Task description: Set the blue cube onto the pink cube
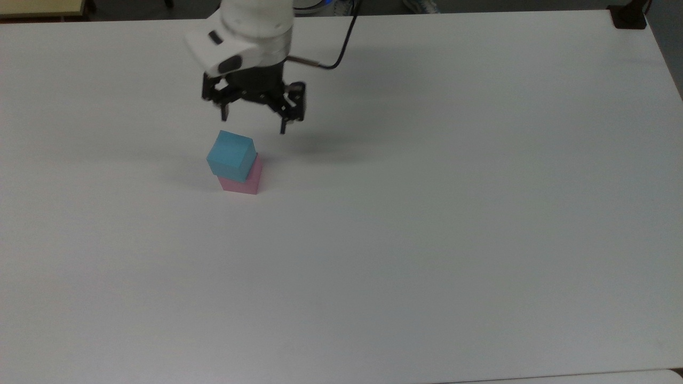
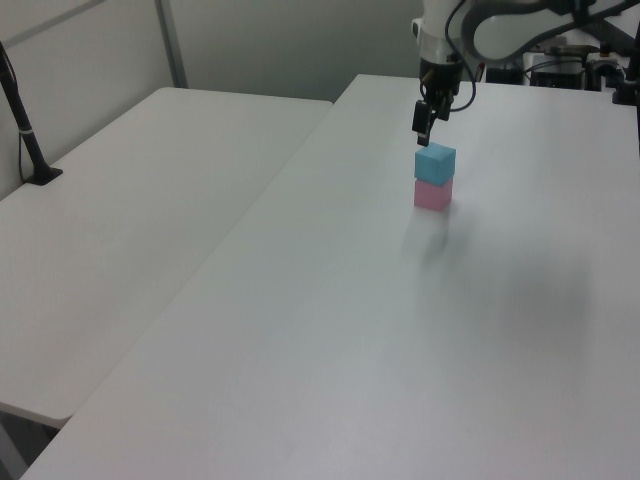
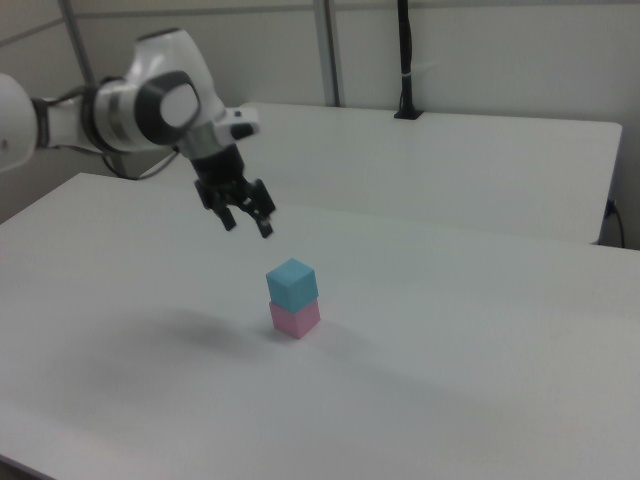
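In the top view, the blue cube sits on top of the pink cube toward the top view's left half of the white table, turned a little so its corners overhang the pink one and only a strip of pink shows below and to the top view's right. Just up and to the right of the stack in the top view, the gripper hangs in the air with its fingers spread apart, holding nothing and clear of both cubes. A dark cable loops off the wrist further right. In the left view, the blue cube rests squarely on the pink cube, with the gripper above them. In the right view, the gripper hovers up and to the right view's left of the blue cube and pink cube.
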